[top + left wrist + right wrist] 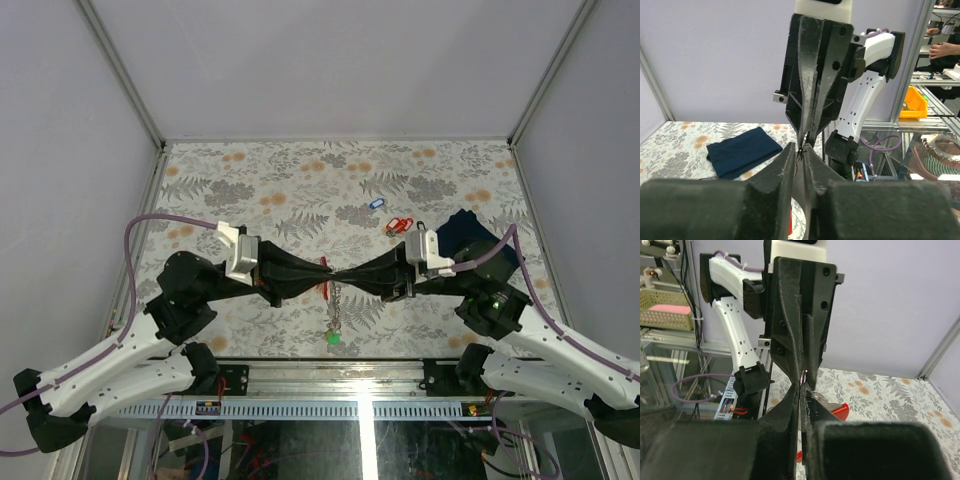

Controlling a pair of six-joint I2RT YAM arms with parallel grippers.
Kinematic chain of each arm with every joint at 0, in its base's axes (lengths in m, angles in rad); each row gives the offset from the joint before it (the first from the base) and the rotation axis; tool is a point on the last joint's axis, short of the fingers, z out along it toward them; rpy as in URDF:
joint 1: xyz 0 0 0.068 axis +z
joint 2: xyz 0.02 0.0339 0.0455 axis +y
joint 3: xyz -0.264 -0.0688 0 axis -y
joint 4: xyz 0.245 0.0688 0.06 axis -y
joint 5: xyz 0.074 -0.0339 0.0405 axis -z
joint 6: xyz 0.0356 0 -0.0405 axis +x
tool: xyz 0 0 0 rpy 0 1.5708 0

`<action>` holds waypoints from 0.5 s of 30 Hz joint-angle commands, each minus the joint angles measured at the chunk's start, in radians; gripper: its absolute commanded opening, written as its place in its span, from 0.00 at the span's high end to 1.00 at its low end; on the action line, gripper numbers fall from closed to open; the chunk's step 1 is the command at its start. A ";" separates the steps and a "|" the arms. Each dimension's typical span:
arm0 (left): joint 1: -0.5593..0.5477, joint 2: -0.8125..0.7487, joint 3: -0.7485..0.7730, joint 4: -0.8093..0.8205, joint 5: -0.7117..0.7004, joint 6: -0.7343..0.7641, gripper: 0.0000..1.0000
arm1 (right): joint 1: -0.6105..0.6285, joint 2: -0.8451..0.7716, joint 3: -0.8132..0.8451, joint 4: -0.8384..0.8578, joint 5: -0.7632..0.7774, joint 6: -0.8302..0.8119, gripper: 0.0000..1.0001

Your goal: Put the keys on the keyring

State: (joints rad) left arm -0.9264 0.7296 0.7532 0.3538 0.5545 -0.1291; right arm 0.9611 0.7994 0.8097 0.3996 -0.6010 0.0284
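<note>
My left gripper (330,272) and right gripper (346,272) meet tip to tip above the middle of the table. The left is starting to open, and the right is shut on the thin metal keyring (801,149), which shows as a bright sliver (804,376) in the right wrist view. A short chain (335,305) with a green tag (333,338) hangs from the keyring. A red-tagged key (837,411) hangs right beside my right gripper (802,385), and its tag (324,287) also shows from above. A blue-tagged key (376,203) and red-tagged keys (398,226) lie on the table behind the grippers.
A folded dark navy cloth (468,232) lies at the right, partly under the right arm, and shows again as the cloth (742,150) in the left wrist view. The floral table (250,180) is walled by pale panels on three sides.
</note>
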 commanded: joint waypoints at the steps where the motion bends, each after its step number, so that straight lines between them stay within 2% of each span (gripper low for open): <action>1: 0.002 -0.009 0.083 -0.016 0.026 0.055 0.83 | 0.004 0.018 0.129 -0.223 -0.016 -0.188 1.00; 3: 0.002 -0.006 0.114 -0.094 0.037 0.092 0.73 | 0.004 0.006 0.188 -0.327 -0.014 -0.306 1.00; 5: 0.002 -0.007 0.143 -0.177 0.041 0.133 0.69 | 0.003 -0.013 0.207 -0.391 -0.011 -0.450 1.00; 10: 0.002 -0.018 0.195 -0.329 0.013 0.205 0.66 | 0.004 -0.035 0.243 -0.492 -0.006 -0.687 1.00; 15: 0.000 -0.014 0.241 -0.426 -0.022 0.252 0.65 | 0.004 -0.041 0.268 -0.546 -0.019 -0.836 1.00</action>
State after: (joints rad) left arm -0.9230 0.7147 0.9424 0.0414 0.5667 0.0509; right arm 0.9619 0.7773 1.0176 -0.1181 -0.6144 -0.6044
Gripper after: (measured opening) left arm 0.343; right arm 0.010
